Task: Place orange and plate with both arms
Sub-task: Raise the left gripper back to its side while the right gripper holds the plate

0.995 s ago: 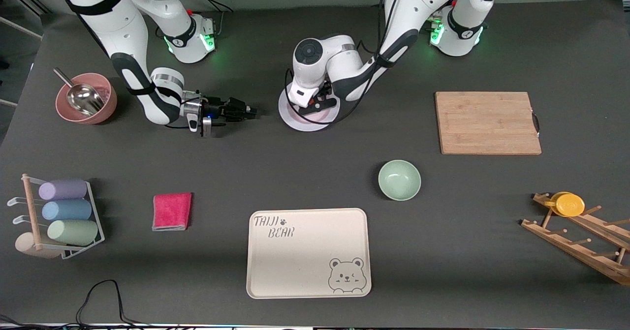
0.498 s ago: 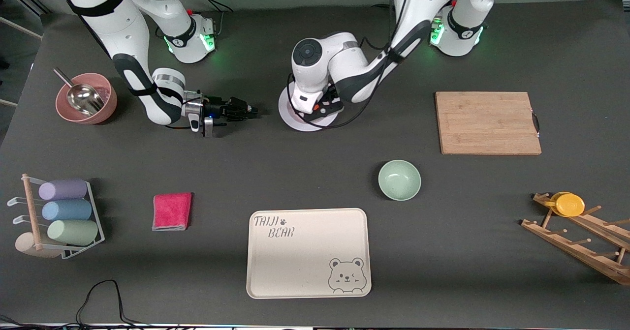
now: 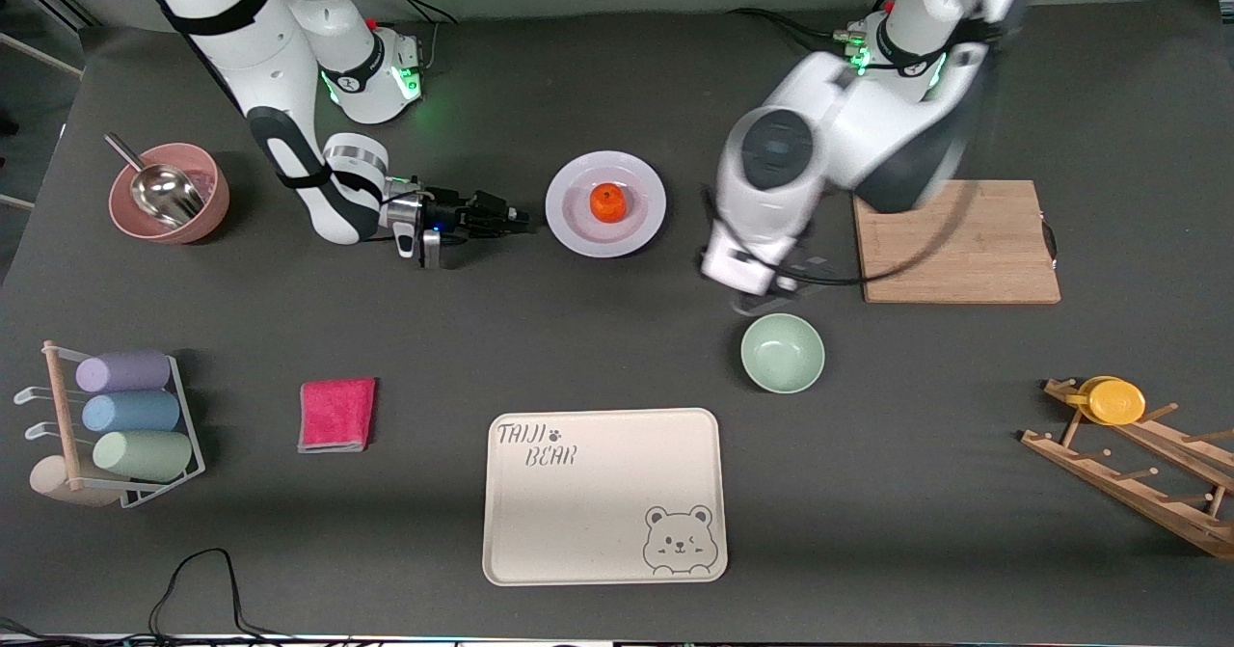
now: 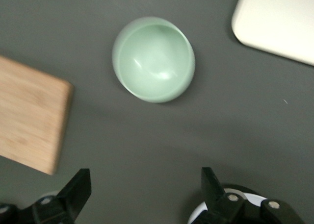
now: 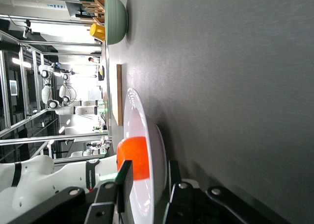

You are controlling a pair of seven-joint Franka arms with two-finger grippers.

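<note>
The white plate (image 3: 578, 228) lies on the table between the two arm bases, and the orange (image 3: 607, 202) sits in its middle. My right gripper (image 3: 521, 220) is low at the table, level with the plate's rim at the right arm's end, and it is open. In the right wrist view the plate's rim (image 5: 142, 116) runs between the two fingers of the right gripper (image 5: 148, 164), with the orange (image 5: 135, 153) just past them. My left gripper (image 3: 766, 290) is open and empty. It hangs over bare table beside the pale green bowl (image 3: 782, 353), as the left wrist view (image 4: 144, 177) also shows.
A wooden cutting board (image 3: 954, 240) lies toward the left arm's end. The cream bear tray (image 3: 604, 496) is near the front camera. A pink bowl with a metal scoop (image 3: 169, 192), a red cloth (image 3: 336, 414), a cup rack (image 3: 116, 425) and a wooden rack with a yellow cup (image 3: 1118, 401) stand around.
My left arm has lifted off the plate and swung toward the green bowl, uncovering the orange on the plate. My right gripper has moved closer to the plate's rim.
</note>
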